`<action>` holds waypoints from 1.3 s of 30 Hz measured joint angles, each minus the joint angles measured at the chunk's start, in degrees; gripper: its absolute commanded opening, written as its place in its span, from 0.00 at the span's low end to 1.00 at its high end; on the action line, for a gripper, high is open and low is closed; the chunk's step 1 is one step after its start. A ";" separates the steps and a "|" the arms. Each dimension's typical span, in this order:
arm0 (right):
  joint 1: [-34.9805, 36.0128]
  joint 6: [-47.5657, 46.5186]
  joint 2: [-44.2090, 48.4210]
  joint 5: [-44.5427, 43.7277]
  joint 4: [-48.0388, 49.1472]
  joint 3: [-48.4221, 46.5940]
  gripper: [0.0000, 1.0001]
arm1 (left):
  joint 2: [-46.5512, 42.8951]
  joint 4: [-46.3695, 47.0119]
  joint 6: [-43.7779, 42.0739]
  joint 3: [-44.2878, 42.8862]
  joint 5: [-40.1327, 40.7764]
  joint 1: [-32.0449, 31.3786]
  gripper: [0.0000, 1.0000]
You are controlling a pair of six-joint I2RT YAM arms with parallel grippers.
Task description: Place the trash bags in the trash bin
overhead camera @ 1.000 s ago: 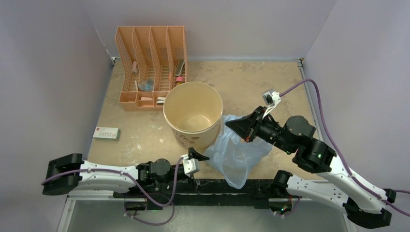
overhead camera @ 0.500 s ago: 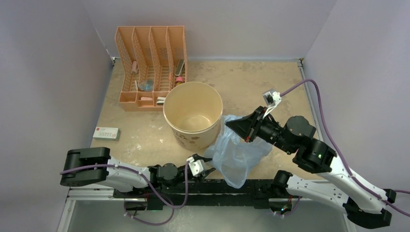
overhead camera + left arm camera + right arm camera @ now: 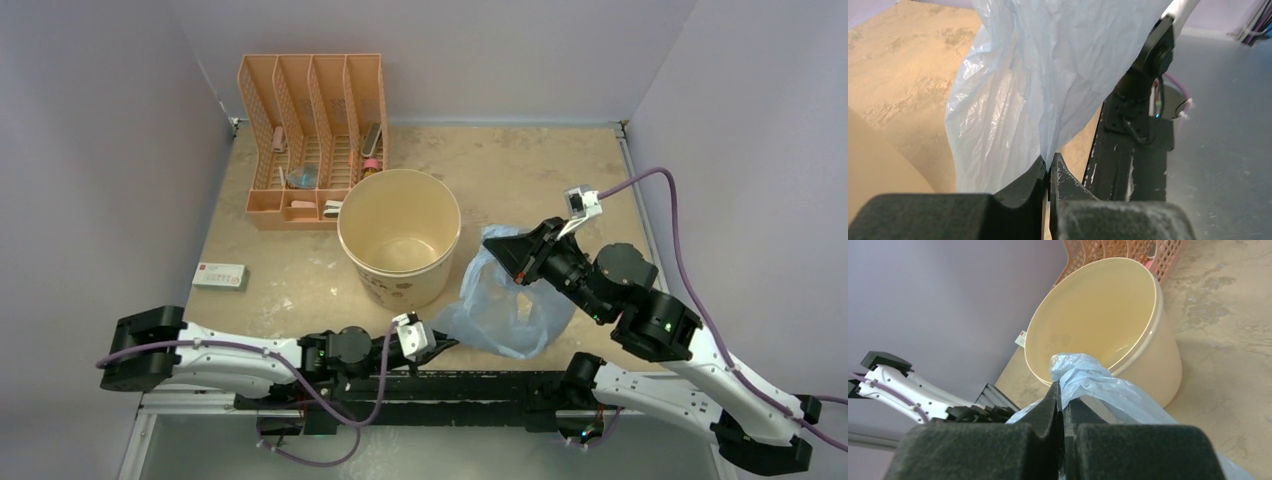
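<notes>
Left end effector [image 3: 1049,162]: the jaws have gone from wide apart to fully together within the last second. They are now clamped on the lowest edge of the bag [image 3: 1048,80], and the film tapers straight down into the seam between them.

Right end effector [image 3: 1062,390]: jaws together, pinching the bunched top of the bag. In the top view this end effector [image 3: 497,242] has shifted right and a little further back, and the film has drawn away from the near table edge.

Bag [image 3: 500,310]: held at both ends and slung between the two end effectors. It sits just right of the bin [image 3: 398,172] and wholly outside it. The bin interior shows empty.

Judgement: only the right grasp is secured, so the bag is not yet ready to be lifted and carried over the rim. Insertion has not begun.

Pose, left arm: laid low along the near edge of the table [image 3: 530,170], forearm stretched rightward, end effector [image 3: 440,343] pointing at the bag's lower left corner.

Pose, right arm: raised and folded at the elbow, end effector aimed left toward the bin and clear of the table.
</notes>
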State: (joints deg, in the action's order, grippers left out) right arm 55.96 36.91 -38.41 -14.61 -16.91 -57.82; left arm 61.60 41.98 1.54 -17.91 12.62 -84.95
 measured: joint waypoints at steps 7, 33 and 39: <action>0.00 0.66 1.22 -4.94 -0.79 0.00 0.00 | -10.58 -19.15 4.61 -7.30 -0.42 0.00 0.52; 0.00 2.16 0.15 -8.13 -0.79 2.29 0.00 | -22.12 -25.57 14.14 9.03 7.56 0.00 0.95; 0.00 2.19 -0.15 -7.30 -0.76 2.29 0.00 | -15.91 -7.67 9.22 17.11 6.47 0.00 1.00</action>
State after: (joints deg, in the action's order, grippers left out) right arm 55.96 39.09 -38.57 -21.91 -17.67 -55.53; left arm 45.69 34.30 10.76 -0.80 19.09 -84.95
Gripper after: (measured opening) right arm 0.005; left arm 0.990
